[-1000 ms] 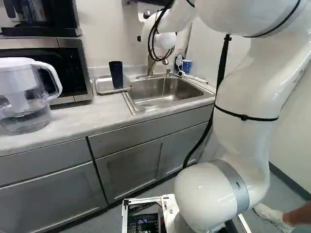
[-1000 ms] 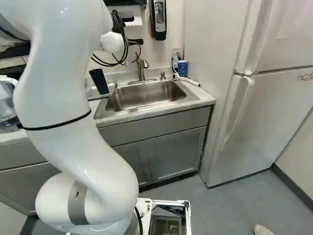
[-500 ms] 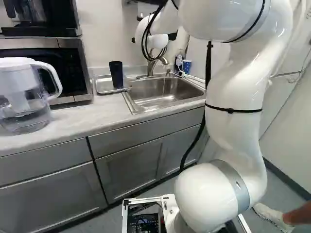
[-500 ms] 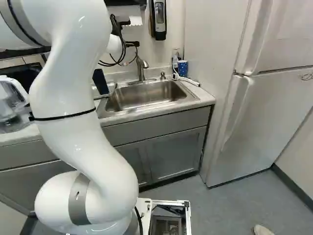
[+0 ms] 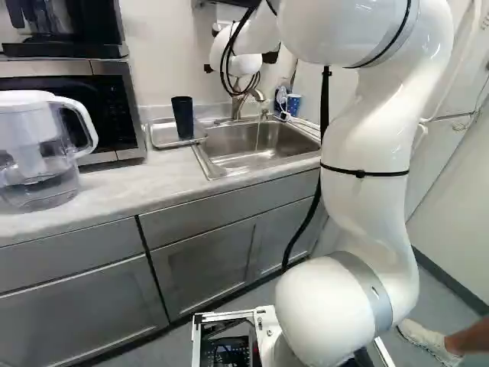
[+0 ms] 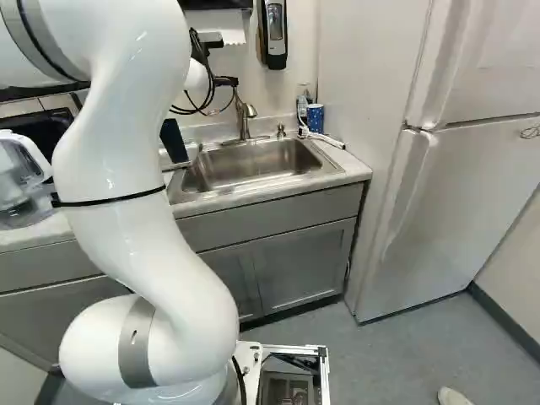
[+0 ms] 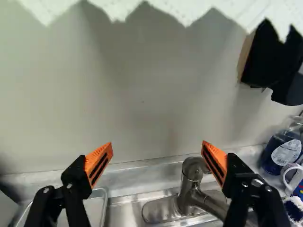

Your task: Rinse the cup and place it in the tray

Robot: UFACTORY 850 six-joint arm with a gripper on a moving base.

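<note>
Small black parts of my gripper [image 5: 270, 57] show beside the white wrist in the left base view, above the sink's back edge. In the wrist view the gripper [image 7: 157, 147] stands open, with only wall between its orange pads. A dark blue cup [image 5: 182, 117] stands upright in the metal tray [image 5: 159, 136], left of the sink [image 5: 244, 157]. The tray [image 7: 105, 203] also shows partly beyond one finger, without the cup in sight. The faucet [image 7: 191, 177] rises near the other finger. A thin stream of water [image 5: 257, 136] falls into the sink.
A water pitcher [image 5: 38, 145] and a microwave [image 5: 99, 111] stand on the counter left of the tray. Behind the sink's right corner are a blue patterned cup [image 6: 315, 116] and a bottle [image 7: 282, 151]. A soap dispenser [image 6: 274, 34] hangs on the wall; right is a fridge [image 6: 447, 194].
In the left base view my arm has swung to the left, carrying the wrist and open gripper a little that way. The base, the dark cup and the tray have stayed put.
</note>
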